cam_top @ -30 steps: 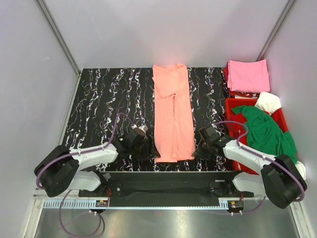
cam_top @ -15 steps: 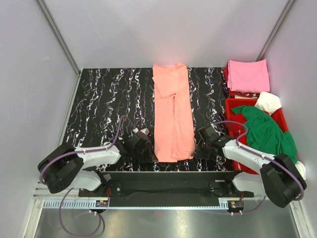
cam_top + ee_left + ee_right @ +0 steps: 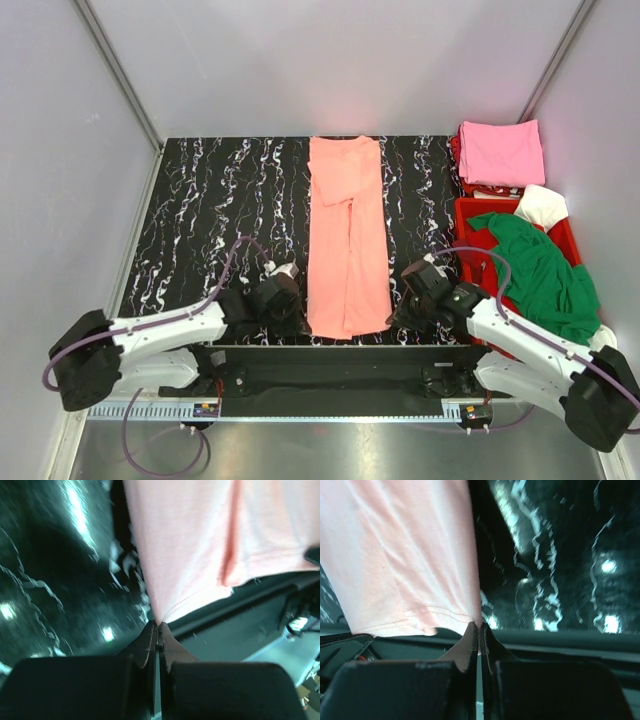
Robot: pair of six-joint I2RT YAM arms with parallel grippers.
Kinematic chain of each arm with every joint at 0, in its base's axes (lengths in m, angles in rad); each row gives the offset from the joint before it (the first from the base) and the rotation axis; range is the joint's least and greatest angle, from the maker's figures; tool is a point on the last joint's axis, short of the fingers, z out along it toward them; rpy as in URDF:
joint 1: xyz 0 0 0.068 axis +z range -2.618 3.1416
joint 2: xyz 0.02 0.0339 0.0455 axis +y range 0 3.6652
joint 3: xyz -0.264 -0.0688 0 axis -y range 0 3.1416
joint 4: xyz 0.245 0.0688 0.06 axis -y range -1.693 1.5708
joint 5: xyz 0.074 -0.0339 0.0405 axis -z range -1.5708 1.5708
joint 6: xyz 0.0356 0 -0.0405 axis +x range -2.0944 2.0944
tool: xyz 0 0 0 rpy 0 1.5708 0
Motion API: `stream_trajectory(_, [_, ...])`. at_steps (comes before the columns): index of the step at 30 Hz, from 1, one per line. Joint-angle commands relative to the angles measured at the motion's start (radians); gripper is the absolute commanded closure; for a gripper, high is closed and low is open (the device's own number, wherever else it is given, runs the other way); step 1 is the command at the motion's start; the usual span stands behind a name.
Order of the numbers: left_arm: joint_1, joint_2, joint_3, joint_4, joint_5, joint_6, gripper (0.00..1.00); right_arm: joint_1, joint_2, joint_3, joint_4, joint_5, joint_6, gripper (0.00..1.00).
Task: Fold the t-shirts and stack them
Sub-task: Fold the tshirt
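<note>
A salmon-orange t-shirt (image 3: 347,240) lies folded into a long narrow strip down the middle of the black marbled table (image 3: 200,210). My left gripper (image 3: 300,322) is shut on its near left corner; the left wrist view shows the hem (image 3: 165,610) pinched between the closed fingertips. My right gripper (image 3: 393,318) is shut on the near right corner, whose stitched hem (image 3: 445,615) enters the closed jaws. A pink t-shirt (image 3: 500,152) lies folded at the far right. A green t-shirt (image 3: 535,265) and a white one (image 3: 541,206) lie crumpled in the red crate (image 3: 466,214).
The red crate stands along the table's right side, close to my right arm. A red cloth (image 3: 456,150) shows under the pink shirt. Grey walls enclose the table on three sides. The black mounting rail (image 3: 340,365) runs along the near edge.
Both grippers closed on the near corners of the salmon-orange shirt. Both arms pulled back toward the near edge, and the shirt's near end shifted slightly nearer.
</note>
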Motion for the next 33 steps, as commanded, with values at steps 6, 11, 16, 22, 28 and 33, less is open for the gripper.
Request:
stream_trajectory(6, [-0.063,-0.148,0.230,-0.313,-0.144,-0.040,1.00,0.127,-0.056,0.202,-0.207,0.138,0.085,1.00])
stream_trajectory(11, [0.039,-0.056,0.394,-0.380,-0.152,0.102,1.00,0.121,0.048,0.429,-0.290,0.319,-0.012,1.00])
stream_trajectory(16, [0.136,0.081,0.555,-0.388,-0.122,0.201,1.00,0.031,0.231,0.628,-0.290,0.418,-0.182,1.00])
stream_trajectory(22, [0.283,0.272,0.742,-0.383,-0.060,0.328,1.00,-0.146,0.410,0.760,-0.189,0.359,-0.352,1.00])
stream_trajectory(28, [0.368,0.499,0.945,-0.420,-0.054,0.426,1.00,-0.227,0.622,0.896,-0.141,0.313,-0.448,1.00])
stream_trajectory(33, [0.434,0.658,1.077,-0.431,-0.007,0.479,1.00,-0.273,0.753,0.979,-0.106,0.269,-0.477,1.00])
